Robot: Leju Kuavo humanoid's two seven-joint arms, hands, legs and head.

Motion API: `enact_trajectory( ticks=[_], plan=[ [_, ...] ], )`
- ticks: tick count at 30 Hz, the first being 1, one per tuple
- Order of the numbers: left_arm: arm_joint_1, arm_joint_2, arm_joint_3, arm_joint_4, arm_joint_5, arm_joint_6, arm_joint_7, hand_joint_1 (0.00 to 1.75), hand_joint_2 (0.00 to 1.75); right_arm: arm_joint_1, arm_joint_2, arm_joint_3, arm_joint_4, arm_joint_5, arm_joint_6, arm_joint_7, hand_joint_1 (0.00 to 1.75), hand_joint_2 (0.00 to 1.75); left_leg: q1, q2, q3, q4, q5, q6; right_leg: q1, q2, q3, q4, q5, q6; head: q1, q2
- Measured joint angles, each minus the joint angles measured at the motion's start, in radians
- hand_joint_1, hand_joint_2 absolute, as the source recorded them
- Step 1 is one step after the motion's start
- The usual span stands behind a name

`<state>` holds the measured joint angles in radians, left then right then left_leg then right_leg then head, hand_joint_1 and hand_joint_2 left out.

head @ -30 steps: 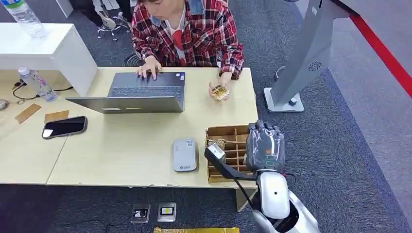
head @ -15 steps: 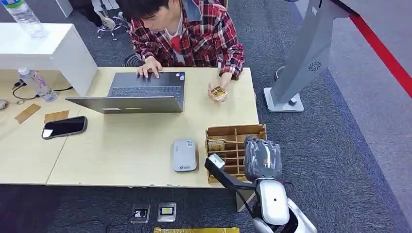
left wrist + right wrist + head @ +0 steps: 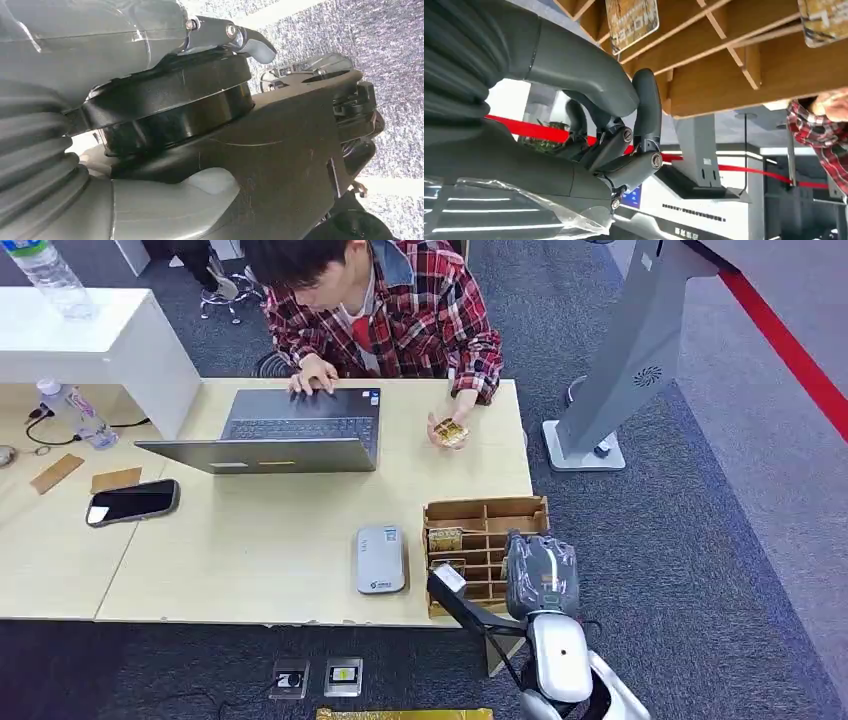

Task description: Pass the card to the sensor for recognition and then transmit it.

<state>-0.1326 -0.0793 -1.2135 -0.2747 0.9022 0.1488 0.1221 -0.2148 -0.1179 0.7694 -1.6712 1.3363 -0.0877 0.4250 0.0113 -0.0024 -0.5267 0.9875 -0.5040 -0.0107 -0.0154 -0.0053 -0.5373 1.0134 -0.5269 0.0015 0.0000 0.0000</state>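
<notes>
A wooden divided box [image 3: 486,510] stands at the table's front right corner, with a gold card [image 3: 445,538] upright in one of its left compartments. My right hand [image 3: 541,575] hangs over the box's right front part, back upward under clear plastic. In the right wrist view its thumb and dark fingers [image 3: 646,110] are bent and apart, holding nothing, close beside the box wall [image 3: 734,85] and a card [image 3: 631,20]. The grey sensor [image 3: 381,558] lies flat to the left of the box. My left hand [image 3: 115,55] hangs by my body, its fingers mostly hidden.
A person [image 3: 390,310] sits across the table, one hand on a laptop [image 3: 290,430], the other holding a gold card [image 3: 450,432]. A phone [image 3: 133,502], a bottle [image 3: 78,412] and a white block [image 3: 90,340] are at the left. A grey stand [image 3: 620,370] rises beyond the table's right end.
My right hand has drawn back toward me, from the box's far right corner to its front right part. The person has leaned forward over the laptop.
</notes>
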Motion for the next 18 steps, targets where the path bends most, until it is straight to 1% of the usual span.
enact_trajectory(
  ticks=[1, 3, 4, 5, 6, 8, 12, 15, 17, 18],
  plan=[
    [0.0, 0.0, 0.0, 0.0, 0.0, 0.0, 0.0, 0.0, 1.75, 0.0, 0.0, -0.001, 0.006, 0.0, 0.0, 0.0, 1.05, 1.75, 0.0, 0.0, 0.0, 0.0, 0.0, 0.0, 0.0, 0.0, 0.0, 0.0, 0.0, 0.0, 0.0, 0.0],
    [0.001, -0.001, 0.0, 0.0, 0.0, 0.0, 0.0, 0.0, 1.75, 0.0, -0.001, -0.003, 0.018, 0.0, 0.0, 0.002, 1.05, 1.75, 0.0, 0.0, 0.0, 0.0, 0.0, 0.0, 0.0, 0.0, 0.0, 0.0, 0.0, 0.0, 0.0, 0.0],
    [0.001, -0.002, 0.0, 0.0, 0.0, 0.001, 0.0, 0.0, 1.75, 0.0, -0.001, -0.005, 0.024, 0.0, 0.0, 0.003, 0.99, 1.75, 0.0, 0.0, 0.0, 0.0, 0.0, 0.0, 0.0, 0.0, 0.0, 0.0, 0.0, 0.0, 0.0, 0.0],
    [0.001, -0.003, 0.001, 0.0, 0.0, 0.002, 0.0, 0.0, 1.75, 0.001, -0.002, -0.006, 0.031, -0.002, -0.001, 0.005, 0.99, 1.75, 0.0, 0.0, 0.0, 0.0, 0.0, 0.0, 0.0, 0.0, 0.0, 0.0, 0.0, 0.0, 0.0, 0.0],
    [0.001, -0.003, 0.002, 0.0, 0.0, 0.003, 0.0, 0.0, 1.75, 0.002, -0.002, -0.008, 0.035, -0.002, -0.001, 0.006, 0.91, 1.75, 0.0, 0.0, 0.0, 0.0, 0.0, 0.0, 0.0, 0.0, 0.0, 0.0, 0.0, 0.0, 0.0, 0.0],
    [0.002, -0.003, 0.003, 0.0, 0.0, 0.003, 0.0, 0.0, 1.75, 0.003, -0.003, -0.011, 0.041, -0.003, -0.002, 0.008, 0.84, 1.75, 0.0, 0.0, 0.0, 0.0, 0.0, 0.0, 0.0, 0.0, 0.0, 0.0, 0.0, 0.0, 0.0, 0.0],
    [0.002, -0.003, 0.008, 0.0, 0.0, 0.005, 0.0, 0.0, 1.75, 0.006, -0.004, -0.022, 0.061, -0.007, -0.005, 0.012, 0.84, 1.75, 0.0, 0.0, 0.0, 0.0, 0.0, 0.0, 0.0, 0.0, 0.0, 0.0, 0.0, 0.0, 0.0, 0.0],
    [0.002, -0.003, 0.008, 0.0, 0.0, 0.006, 0.0, 0.0, 1.75, 0.007, -0.004, -0.024, 0.069, -0.008, -0.009, 0.013, 0.77, 1.75, 0.0, 0.0, 0.0, 0.0, 0.0, 0.0, 0.0, 0.0, 0.0, 0.0, 0.0, 0.0, 0.0, 0.0],
    [0.002, -0.003, 0.008, 0.0, 0.0, 0.006, 0.0, 0.0, 1.75, 0.008, -0.004, -0.028, 0.076, -0.008, -0.013, 0.014, 0.79, 1.75, 0.0, 0.0, 0.0, 0.0, 0.0, 0.0, 0.0, 0.0, 0.0, 0.0, 0.0, 0.0, 0.0, 0.0],
    [0.002, -0.003, 0.008, 0.0, 0.0, 0.006, 0.0, 0.0, 1.75, 0.008, -0.004, -0.029, 0.079, -0.008, -0.014, 0.014, 0.75, 1.75, 0.0, 0.0, 0.0, 0.0, 0.0, 0.0, 0.0, 0.0, 0.0, 0.0, 0.0, 0.0, 0.0, 0.0]
  ],
)
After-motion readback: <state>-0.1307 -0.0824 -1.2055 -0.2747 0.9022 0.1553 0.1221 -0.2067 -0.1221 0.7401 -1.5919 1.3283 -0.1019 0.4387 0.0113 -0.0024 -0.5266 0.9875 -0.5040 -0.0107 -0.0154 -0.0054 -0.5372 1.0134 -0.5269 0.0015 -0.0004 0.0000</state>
